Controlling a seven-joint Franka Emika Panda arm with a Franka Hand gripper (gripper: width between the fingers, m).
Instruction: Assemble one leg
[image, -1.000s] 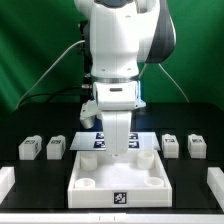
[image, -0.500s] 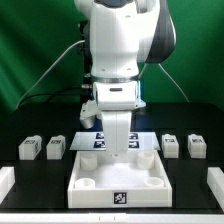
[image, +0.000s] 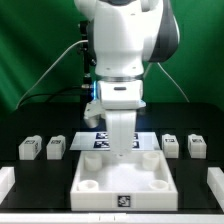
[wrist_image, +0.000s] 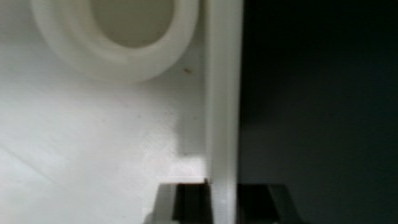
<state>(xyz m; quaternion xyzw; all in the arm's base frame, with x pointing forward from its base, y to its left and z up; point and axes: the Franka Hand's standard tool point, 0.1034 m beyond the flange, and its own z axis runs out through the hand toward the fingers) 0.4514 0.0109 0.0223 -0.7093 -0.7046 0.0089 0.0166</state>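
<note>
Exterior view: gripper (image: 122, 152) low at the far wall of the white tray (image: 95, 198), jaws narrow. Wrist view: fingers (wrist_image: 180, 205) pressed to both faces of that thin wall, near a round socket (wrist_image: 134, 35). Leg (image: 56, 148) loose at the exterior view's left of the tray, untouched.

Black table (image: 40, 178), white socketed square piece (image: 95, 196), marker board (image: 90, 141) behind, four legs (image: 28, 150) (image: 56, 147) (image: 171, 146) (image: 196, 146) flanking in pairs

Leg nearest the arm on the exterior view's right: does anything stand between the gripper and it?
Nothing visible stands between them. But the gripper seems closed on the rim of the white square piece, so it would have to release that before reaching the leg.
</note>
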